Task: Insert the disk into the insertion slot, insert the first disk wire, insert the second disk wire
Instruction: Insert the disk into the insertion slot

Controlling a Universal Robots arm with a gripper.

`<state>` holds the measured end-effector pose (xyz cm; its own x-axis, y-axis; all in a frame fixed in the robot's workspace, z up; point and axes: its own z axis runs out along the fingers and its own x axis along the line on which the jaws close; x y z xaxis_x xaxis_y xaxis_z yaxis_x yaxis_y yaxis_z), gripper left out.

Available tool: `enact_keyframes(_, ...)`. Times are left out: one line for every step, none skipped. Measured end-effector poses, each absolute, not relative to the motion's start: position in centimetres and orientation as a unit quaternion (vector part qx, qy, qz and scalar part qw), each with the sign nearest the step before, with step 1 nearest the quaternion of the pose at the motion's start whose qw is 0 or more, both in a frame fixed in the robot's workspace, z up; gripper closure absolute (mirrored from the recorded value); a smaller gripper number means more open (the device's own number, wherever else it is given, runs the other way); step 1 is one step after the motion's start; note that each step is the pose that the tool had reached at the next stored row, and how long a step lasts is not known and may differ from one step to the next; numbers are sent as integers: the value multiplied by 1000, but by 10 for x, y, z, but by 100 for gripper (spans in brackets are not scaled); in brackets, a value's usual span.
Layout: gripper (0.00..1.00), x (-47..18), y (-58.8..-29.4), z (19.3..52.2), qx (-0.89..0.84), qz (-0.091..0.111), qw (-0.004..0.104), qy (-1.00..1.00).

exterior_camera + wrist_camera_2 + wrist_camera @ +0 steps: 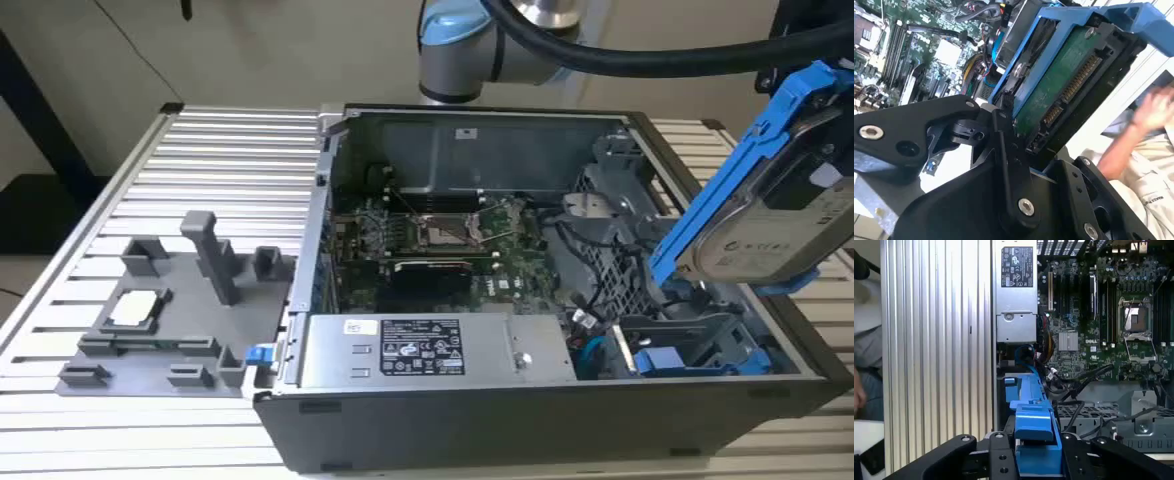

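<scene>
Above insertion slot, disk, apparently clear.

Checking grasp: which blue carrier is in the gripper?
The one with the disk, clamped in the gripper, tilted above the case; the other carrier sits inside it.

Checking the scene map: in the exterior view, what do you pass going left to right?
Grey fixture block → silver power-supply box → disk in its blue carrier, held up tilted at the exterior view's right. The drive cage is left out, as the disk overlaps it.
</scene>
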<state>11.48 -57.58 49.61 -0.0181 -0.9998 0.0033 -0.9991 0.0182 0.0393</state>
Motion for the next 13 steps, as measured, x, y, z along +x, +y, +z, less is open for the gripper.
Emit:
enact_keyframes(67,115,-576,496,701,-13,15,-713)
enact_keyframes(67,115,-576,496,701,-13,15,-713)
enact_keyframes(67,115,-576,496,701,-13,15,-713)
enact_keyframes(67,115,-576,496,701,-13,15,-713)
enact_keyframes(67,115,-576,496,701,-13,15,-713)
enact_keyframes(67,115,-576,496,701,-13,15,-713)
enact_keyframes(67,115,-576,495,701,-13,15,-713)
enact_keyframes(67,115,-576,495,701,-13,15,-713)
enact_keyframes(67,115,-576,494,701,-13,15,-713)
enact_keyframes(67,115,-576,494,701,-13,15,-713)
enact_keyframes(67,115,-576,493,701,-13,15,-713)
enact_keyframes(67,115,-576,493,701,-13,15,-713)
enact_keyframes(67,115,-576,492,701,-13,15,-713)
